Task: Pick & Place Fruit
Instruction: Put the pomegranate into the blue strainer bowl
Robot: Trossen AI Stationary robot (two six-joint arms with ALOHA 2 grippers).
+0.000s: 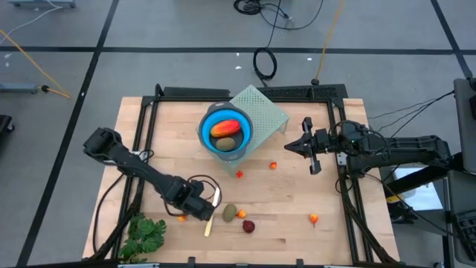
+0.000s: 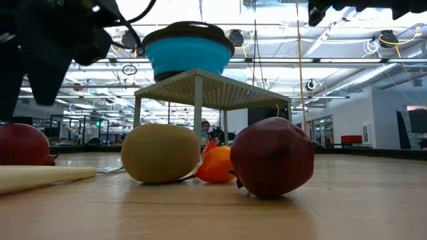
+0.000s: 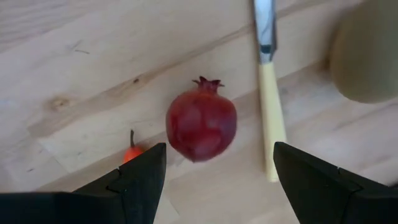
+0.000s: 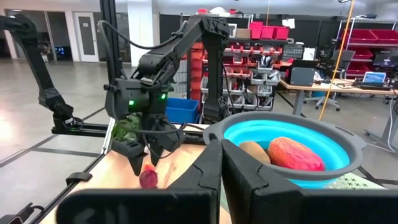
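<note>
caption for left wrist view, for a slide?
Left gripper, open, poised over a toy pomegranate beside a cream-handled knife.

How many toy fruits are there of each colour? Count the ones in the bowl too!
Orange-red oblong: 1, in the blue bowl
Brown-green ovals: 2, one in the bowl
Dark red balls: 2
Tiny orange and red bits: 5
Total: 10

Robotics lab/workshop: red parts bins [image 4: 267,31] on racks, desks w/ laptop [image 4: 373,78], floor cables [image 1: 282,11], ceiling ducts [image 2: 347,50]
</note>
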